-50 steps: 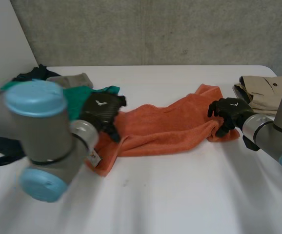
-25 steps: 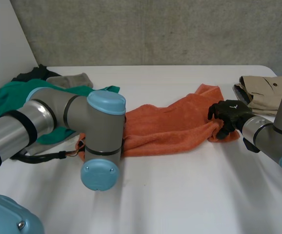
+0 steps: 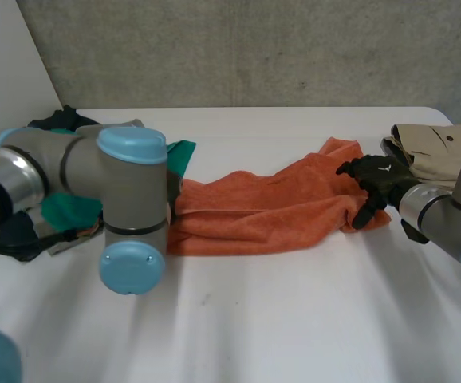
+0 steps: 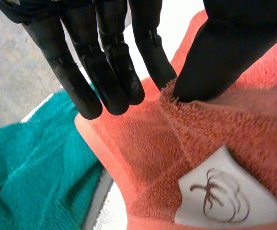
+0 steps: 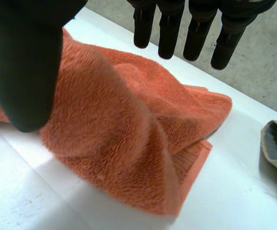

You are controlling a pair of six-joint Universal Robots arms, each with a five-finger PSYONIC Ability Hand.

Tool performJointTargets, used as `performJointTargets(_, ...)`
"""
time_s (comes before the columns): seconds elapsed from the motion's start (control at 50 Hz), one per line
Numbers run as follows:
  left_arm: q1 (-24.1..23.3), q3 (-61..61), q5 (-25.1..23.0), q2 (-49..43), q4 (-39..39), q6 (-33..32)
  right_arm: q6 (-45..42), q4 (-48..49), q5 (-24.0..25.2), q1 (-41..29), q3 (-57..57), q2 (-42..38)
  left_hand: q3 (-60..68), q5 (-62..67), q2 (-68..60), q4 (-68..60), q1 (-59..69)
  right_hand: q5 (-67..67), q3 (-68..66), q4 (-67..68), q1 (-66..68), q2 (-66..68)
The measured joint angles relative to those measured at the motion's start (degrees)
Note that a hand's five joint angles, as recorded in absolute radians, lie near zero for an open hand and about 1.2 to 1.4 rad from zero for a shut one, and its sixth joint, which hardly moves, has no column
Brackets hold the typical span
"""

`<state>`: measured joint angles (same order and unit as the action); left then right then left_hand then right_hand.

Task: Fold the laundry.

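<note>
the bare white surface (image 3: 294,319) runs up to the orange towel (image 3: 270,211), which lies bunched in a long band across the middle, between the two hands. it is thick terry, soft, light and limp, neither slippery nor fragile. i judge it will sag and crease wherever it is not held. it wants taking by its corners or short ends, one in each hand, and spreading flat before any fold.

the left arm (image 3: 127,199) crosses in front of the towel's left end. there the left hand (image 4: 109,72) has its fingers nearly straight. its thumb meets the nearest finger on a raised ridge of the pile, and seems to nip the towel close to the corner with the white label (image 4: 225,196).

at the towel's right end the right hand (image 3: 378,182) is released. its fingers are spread and straight above the cloth and hold nothing, and the thumb sits low beside the bunched end.

farther off, a green cloth (image 4: 38,163) lies just beyond the left end, and a tan garment (image 3: 426,152) lies behind the right hand.
</note>
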<state>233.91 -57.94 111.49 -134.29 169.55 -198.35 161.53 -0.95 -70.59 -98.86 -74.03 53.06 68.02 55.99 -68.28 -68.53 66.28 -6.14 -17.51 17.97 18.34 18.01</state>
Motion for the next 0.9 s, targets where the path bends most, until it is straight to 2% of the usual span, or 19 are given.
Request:
performJointTargets(0.06, 0.03, -2.71, -1.98, 3.81, -0.23, -0.59, -0.07, -1.90, 0.04, 0.48, 1.10, 0.39, 0.00, 0.00, 0.00, 0.00, 0.00, 1.19, 1.22, -1.00, -0.92, -1.63)
performJointTargets(0.22, 0.72, -11.56, -7.36, 15.59, 0.24, -5.97, -3.01, -16.95, 0.40, 3.29, 7.21, 0.89, 0.00, 0.00, 0.00, -0.03, 0.00, 0.78, 1.11, -1.00, -0.92, -1.62)
performJointTargets(0.32, 2.04, -16.80, -9.42, 22.26, 1.81, -9.68, -5.62, -20.82, 1.12, 3.75, 8.11, 0.22, 0.00, 0.00, 0.00, -0.03, 0.00, -1.41, 0.81, -0.90, -0.71, -1.59)
performJointTargets(0.42, 2.95, -19.71, -10.59, 25.55, 3.38, -11.12, -6.56, -19.74, 1.66, 3.54, 8.28, -1.23, 0.00, 0.00, 0.00, -0.03, 0.00, -2.34, -0.30, -0.42, -0.42, -0.79)
performJointTargets(0.48, 3.83, -22.09, -11.48, 27.60, 5.20, -11.57, -7.15, -16.39, 1.68, 2.81, 9.33, -4.10, 0.00, 0.00, 0.00, -0.03, 0.00, -9.38, -7.48, 6.93, 6.99, 6.89)
performJointTargets(0.66, 5.01, -25.14, -12.31, 29.94, 8.68, -11.28, -7.78, -11.69, 0.14, 1.01, 13.84, -10.96, 0.00, 0.00, 0.00, -0.04, 0.00, -15.79, -14.09, 13.78, 13.51, 13.63)
performJointTargets(0.72, 5.55, -25.65, -12.31, 30.23, 10.11, -11.31, -7.66, -10.35, -0.93, 0.54, 15.54, -12.51, 0.00, 0.00, 0.00, -0.04, 0.00, -45.30, -44.15, 43.57, 42.10, 45.05)
performJointTargets(0.76, 5.85, -25.66, -12.34, 30.15, 10.64, -11.42, -7.44, -9.79, -1.32, 0.56, 15.59, -12.07, 0.00, 0.00, 0.00, -0.04, 0.00, -50.16, -49.48, 49.46, 44.71, 49.51)
performJointTargets(0.9, 7.19, -25.49, -12.65, 29.34, 11.31, -12.10, -7.33, -7.79, -1.48, 2.25, 10.84, -4.46, 0.00, 0.00, -0.11, -0.04, 0.00, -50.38, -49.95, 50.25, 44.71, 49.54)
